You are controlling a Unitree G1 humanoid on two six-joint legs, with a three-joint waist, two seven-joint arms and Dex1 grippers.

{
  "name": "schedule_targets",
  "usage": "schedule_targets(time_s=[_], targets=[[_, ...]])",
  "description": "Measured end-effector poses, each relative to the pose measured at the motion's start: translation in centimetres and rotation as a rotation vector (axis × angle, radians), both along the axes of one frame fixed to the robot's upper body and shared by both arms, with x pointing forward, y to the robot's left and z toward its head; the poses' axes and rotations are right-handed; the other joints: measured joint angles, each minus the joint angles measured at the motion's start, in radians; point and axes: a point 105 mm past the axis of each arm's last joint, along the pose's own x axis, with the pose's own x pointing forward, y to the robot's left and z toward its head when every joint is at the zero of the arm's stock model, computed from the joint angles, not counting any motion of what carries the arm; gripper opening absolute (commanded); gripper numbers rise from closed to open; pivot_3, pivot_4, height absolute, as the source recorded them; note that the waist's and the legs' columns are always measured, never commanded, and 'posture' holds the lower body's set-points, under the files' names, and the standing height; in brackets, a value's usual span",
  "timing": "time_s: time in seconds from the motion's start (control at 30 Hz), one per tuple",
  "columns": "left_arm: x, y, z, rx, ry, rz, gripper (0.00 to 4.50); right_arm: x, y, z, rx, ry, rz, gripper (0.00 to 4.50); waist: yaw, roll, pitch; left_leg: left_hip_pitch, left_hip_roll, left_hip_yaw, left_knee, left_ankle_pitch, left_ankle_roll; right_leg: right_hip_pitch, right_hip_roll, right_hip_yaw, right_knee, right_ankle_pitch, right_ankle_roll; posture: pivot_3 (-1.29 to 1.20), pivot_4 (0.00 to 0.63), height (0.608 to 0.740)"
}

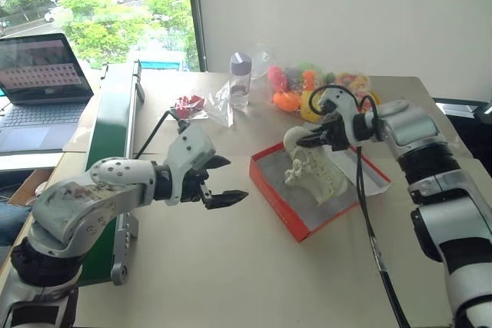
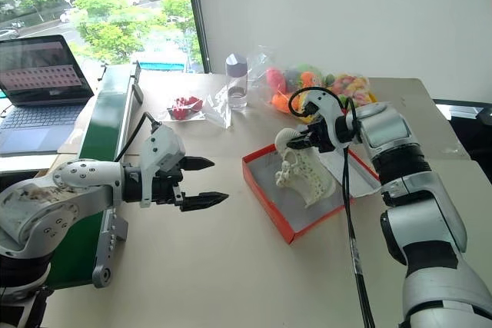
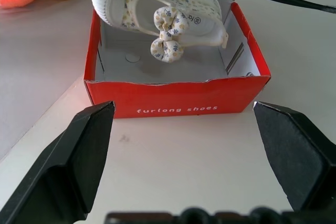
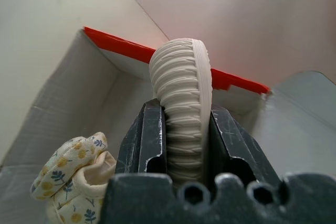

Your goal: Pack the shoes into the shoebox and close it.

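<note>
The right wrist view shows the right gripper (image 4: 180, 145) clamped on a shoe's (image 4: 181, 85) ribbed sole above the shoebox (image 1: 270, 190) at mid-frame, while the left gripper (image 1: 223, 182), jaws wide, hovers over bare table (image 1: 231, 266).

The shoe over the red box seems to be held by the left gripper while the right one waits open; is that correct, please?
Not quite: the sides are swapped. The right gripper pinches the shoe over the red box, as the right wrist view shows, while the left gripper waits open.
</note>
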Motion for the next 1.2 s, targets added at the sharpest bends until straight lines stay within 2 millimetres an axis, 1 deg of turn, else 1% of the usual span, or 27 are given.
schedule_targets(time_s=[0.13, 0.3, 0.53, 0.77, 0.9, 0.97, 1.03, 1.1, 1.13, 1.2], targets=[[-0.4, 0.0, -0.4, 0.007, 0.012, 0.01, 4.5, 0.3, -1.3, -1.4, -0.046, 0.024, -0.025, 0.57, -0.001, 0.0, 0.0, 0.0, 0.0, 0.0, 0.0, 0.0, 0.0, 0.0, 0.0, 0.0, 0.0, 0.002, 0.003, 0.0, 0.15, 0.74], [-0.4, 0.1, -0.1, -0.004, 0.003, 0.028, 4.5, 0.2, -1.6, -2.5, -0.086, 0.047, -0.02, 0.57, -0.002, 0.0, 0.0, 0.001, 0.0, 0.0, 0.001, 0.001, -0.001, 0.001, 0.0, 0.0, 0.002, 0.002, 0.003, 0.0, 0.15, 0.74], [-0.5, 0.1, -0.1, -0.005, 0.006, 0.039, 4.5, 0.3, -1.0, -3.3, -0.129, 0.048, 0.009, 0.57, -0.002, 0.0, 0.0, 0.002, 0.0, 0.0, 0.001, 0.001, -0.002, 0.001, 0.0, 0.0, 0.002, 0.002, 0.003, 0.0, 0.15, 0.74], [-0.4, 0.2, 0.0, -0.004, -0.004, 0.05, 4.5, 0.3, -0.1, -4.8, -0.165, 0.036, 0.04, 0.57, -0.002, 0.0, 0.0, 0.002, 0.0, 0.0, 0.001, 0.002, -0.002, 0.001, 0.0, 0.0, 0.003, 0.003, 0.004, 0.0, 0.15, 0.74], [-0.5, 0.2, 0.0, -0.006, 0.0, 0.047, 4.5, 0.5, 0.0, -5.0, -0.194, 0.006, 0.041, 0.57, -0.002, 0.0, 0.0, 0.002, 0.0, -0.001, 0.001, 0.002, -0.003, 0.001, 0.0, 0.0, 0.003, 0.003, 0.004, 0.0, 0.15, 0.74], [-0.6, 0.1, 0.0, -0.007, 0.003, 0.044, 4.5, 0.6, 0.1, -5.1, -0.204, -0.009, 0.043, 1.52, -0.002, 0.0, 0.0, 0.003, 0.0, -0.001, 0.001, 0.002, -0.003, 0.002, 0.0, 0.0, 0.003, 0.003, 0.004, 0.0, 0.15, 0.74], [-0.6, 0.1, 0.1, -0.005, 0.0, 0.042, 4.5, 0.7, 0.1, -5.1, -0.212, -0.025, 0.044, 2.06, -0.003, 0.0, 0.0, 0.003, 0.0, 0.0, 0.001, 0.002, -0.003, 0.002, 0.0, 0.0, 0.003, 0.003, 0.003, 0.0, 0.15, 0.74], [-0.6, 0.1, 0.3, -0.004, -0.004, 0.04, 4.5, 0.8, 0.2, -5.0, -0.228, -0.051, 0.05, 2.87, -0.002, 0.0, 0.0, 0.003, -0.001, -0.001, 0.002, 0.002, -0.004, 0.003, 0.0, 0.0, 0.003, 0.003, 0.003, 0.0, 0.15, 0.74], [-0.6, 0.1, 0.3, -0.004, -0.004, 0.04, 4.5, 0.9, 0.2, -4.9, -0.231, -0.059, 0.051, 3.07, -0.002, 0.0, 0.0, 0.003, -0.001, -0.001, 0.001, 0.002, -0.004, 0.003, 0.0, 0.001, 0.003, 0.003, 0.003, 0.0, 0.15, 0.74], [-0.5, 0.1, 0.3, -0.002, -0.005, 0.04, 4.5, 0.9, 0.4, -4.6, -0.238, -0.081, 0.057, 3.86, -0.002, 0.0, 0.0, 0.003, -0.001, -0.001, 0.002, 0.003, -0.004, 0.003, 0.0, 0.0, 0.003, 0.003, 0.002, 0.0, 0.15, 0.74]])
